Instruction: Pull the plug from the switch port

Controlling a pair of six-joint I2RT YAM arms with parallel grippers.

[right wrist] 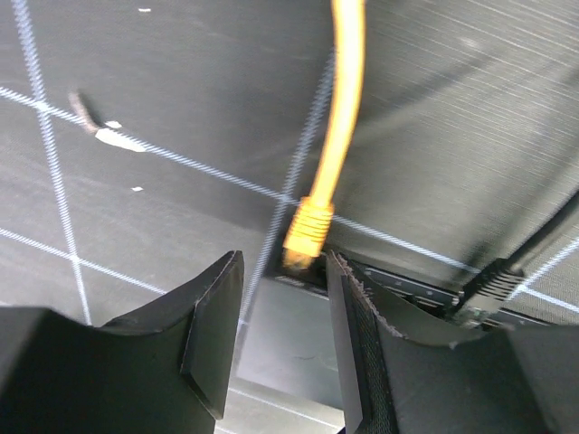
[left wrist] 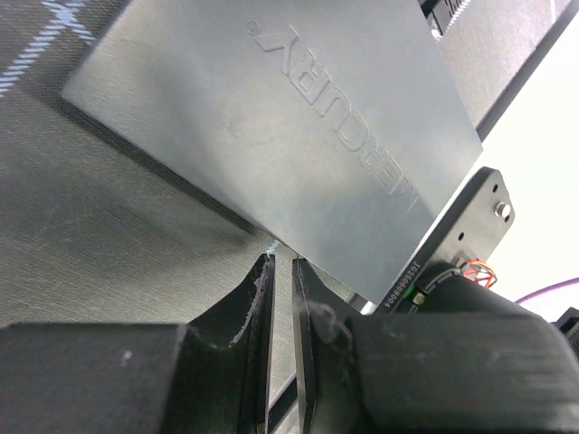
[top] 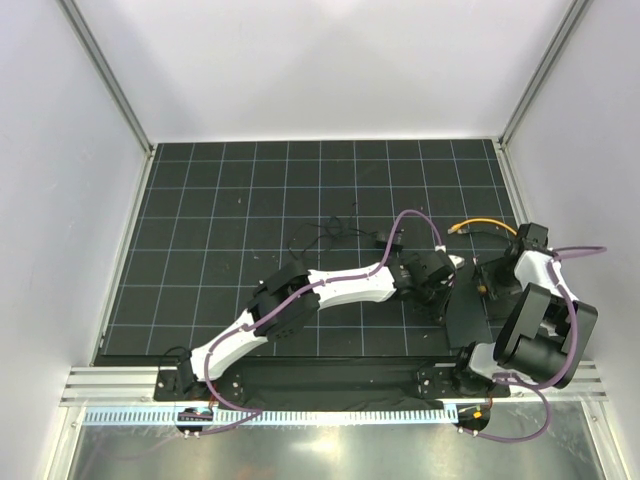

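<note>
Top view: the left arm reaches across the black gridded mat (top: 220, 200). The left gripper (top: 440, 280) sits just beside the right gripper (top: 492, 278) at the right side of the mat. The flat black switch box (top: 467, 320) lies below them, near the right arm's base. The yellow cable (top: 487, 224) arcs over the mat behind the grippers. One end lies loose on the mat; the other end runs under the right arm and is hidden.

Left wrist view: the switch box (left wrist: 271, 117) takes up the upper middle of the frame, tilted, with raised "MERCURY" lettering on its face. The left gripper (left wrist: 282, 267) is just under the box's lower edge. Its fingers (left wrist: 258, 307) are nearly together, with only a slit between them. Cannot tell whether they pinch anything.

Right wrist view: the plug (right wrist: 308, 231) on the yellow cable (right wrist: 344, 90) is seated in the switch port (right wrist: 303, 264) at the box's edge. The right gripper (right wrist: 285, 262) stands about half open and grips nothing. The plug is just past its tips, in line with the gap. A black connector (right wrist: 493, 280) sits in the same edge, further right.
</note>
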